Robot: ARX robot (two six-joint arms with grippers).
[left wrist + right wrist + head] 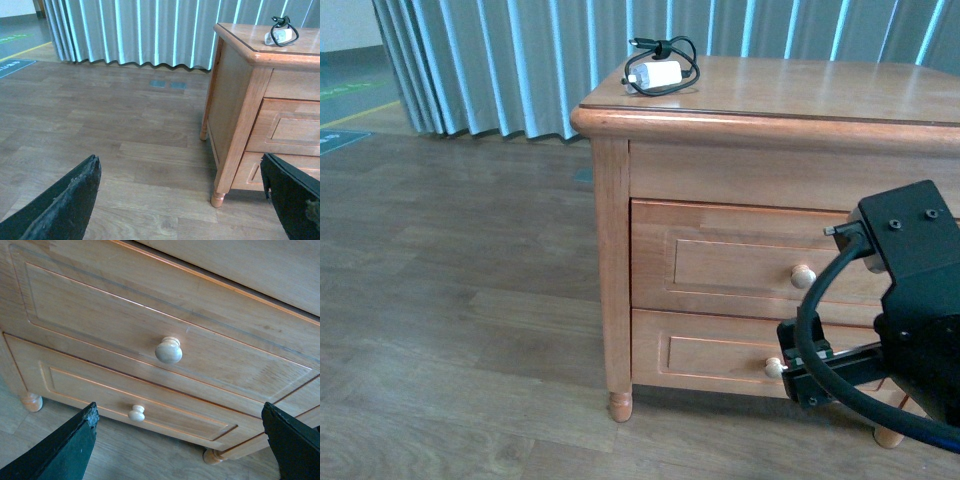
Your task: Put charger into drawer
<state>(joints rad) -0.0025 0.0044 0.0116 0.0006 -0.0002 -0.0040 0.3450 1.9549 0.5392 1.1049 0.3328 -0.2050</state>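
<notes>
Closest in, my right claw (180, 410) is gaping wide and empty before the drawer (110, 315), facing its round knob (168, 350). The charger (658, 72) is lying on the desk (820, 95) top near its far left corner. I am risking slipping off that smooth knob, or catching the knob on the lower drawer (90, 385) instead. Both drawers are sitting shut, contents hidden. My left claw (180, 159) is also hanging wide, empty

No lettering is legible in any view.
</notes>
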